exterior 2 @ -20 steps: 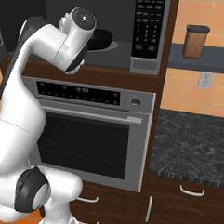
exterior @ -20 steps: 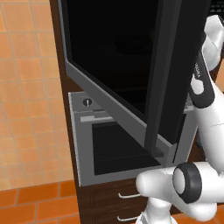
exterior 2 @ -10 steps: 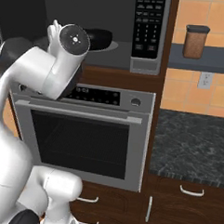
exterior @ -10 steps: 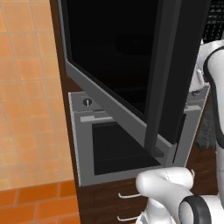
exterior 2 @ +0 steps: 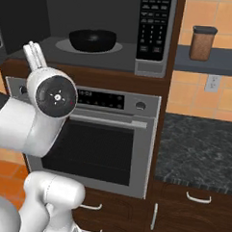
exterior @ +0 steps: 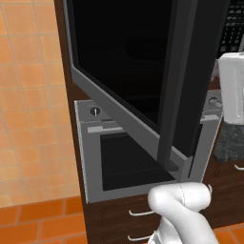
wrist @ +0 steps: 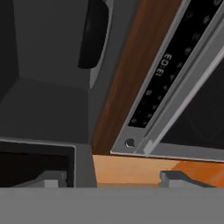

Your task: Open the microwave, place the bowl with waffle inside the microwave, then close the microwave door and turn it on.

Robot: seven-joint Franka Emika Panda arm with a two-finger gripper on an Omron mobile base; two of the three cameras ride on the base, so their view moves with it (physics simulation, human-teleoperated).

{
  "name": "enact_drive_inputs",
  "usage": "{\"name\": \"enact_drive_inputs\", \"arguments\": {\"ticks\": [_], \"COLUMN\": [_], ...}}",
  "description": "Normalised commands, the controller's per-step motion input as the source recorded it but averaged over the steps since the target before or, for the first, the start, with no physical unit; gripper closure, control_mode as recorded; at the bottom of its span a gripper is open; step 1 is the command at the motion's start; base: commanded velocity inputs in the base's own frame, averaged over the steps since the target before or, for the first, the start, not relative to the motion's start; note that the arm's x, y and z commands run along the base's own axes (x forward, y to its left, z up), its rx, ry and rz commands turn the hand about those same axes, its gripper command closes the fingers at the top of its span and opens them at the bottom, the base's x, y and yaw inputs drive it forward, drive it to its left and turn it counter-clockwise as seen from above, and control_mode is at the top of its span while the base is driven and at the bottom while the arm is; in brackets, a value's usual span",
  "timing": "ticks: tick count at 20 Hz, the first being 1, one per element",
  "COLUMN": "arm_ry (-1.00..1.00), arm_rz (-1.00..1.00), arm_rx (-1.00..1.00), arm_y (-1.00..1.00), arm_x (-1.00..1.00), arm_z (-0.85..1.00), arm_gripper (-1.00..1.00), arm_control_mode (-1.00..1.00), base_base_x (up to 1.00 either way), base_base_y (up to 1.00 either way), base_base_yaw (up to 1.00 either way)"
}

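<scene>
The end effector (wrist: 111, 178) shows as two light grey tips set wide apart with nothing between them, so it is open and empty, looking past the grey oven with its display strip (wrist: 175, 83) up into the cavity. Over the last second the white arm has swung down and away from the opening; the black bowl (exterior 2: 92, 40) sits on the grey floor inside the wide grey-framed microwave (exterior 2: 108, 33), left of the black keypad (exterior 2: 154, 26). The big black glass microwave door (exterior: 138, 76) stands swung open. Judging by this, placing is done and closing the door comes next.
</scene>
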Motion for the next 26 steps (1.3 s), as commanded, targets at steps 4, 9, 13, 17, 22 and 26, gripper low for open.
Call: {"name": "enact_drive_inputs", "arguments": {"ticks": [4,9,13,17,22,26], "arm_ry": [-0.24,-0.01,0.00,0.00,0.00,-0.04], "arm_rz": [-0.01,-0.38,-0.53,-0.51,-0.45,-0.39], "arm_rx": [0.00,0.00,0.00,-0.01,-0.01,-0.04], "arm_y": [0.02,0.51,0.82,0.83,0.64,0.82], "arm_x": [-1.00,-0.94,-0.79,-0.67,-0.70,-0.31], "arm_z": [0.00,0.00,-0.01,-0.10,-0.04,-0.03], "arm_gripper": [1.00,1.00,1.00,1.00,1.00,1.00], "arm_control_mode": [-1.00,-1.00,-1.00,-1.00,-1.00,-1.00], "base_base_x": [0.00,0.00,0.00,0.00,0.00,0.00], "base_base_y": [0.00,0.00,0.00,0.00,0.00,0.00], "base_base_yaw": [0.00,0.00,0.00,0.00,0.00,0.00]}}
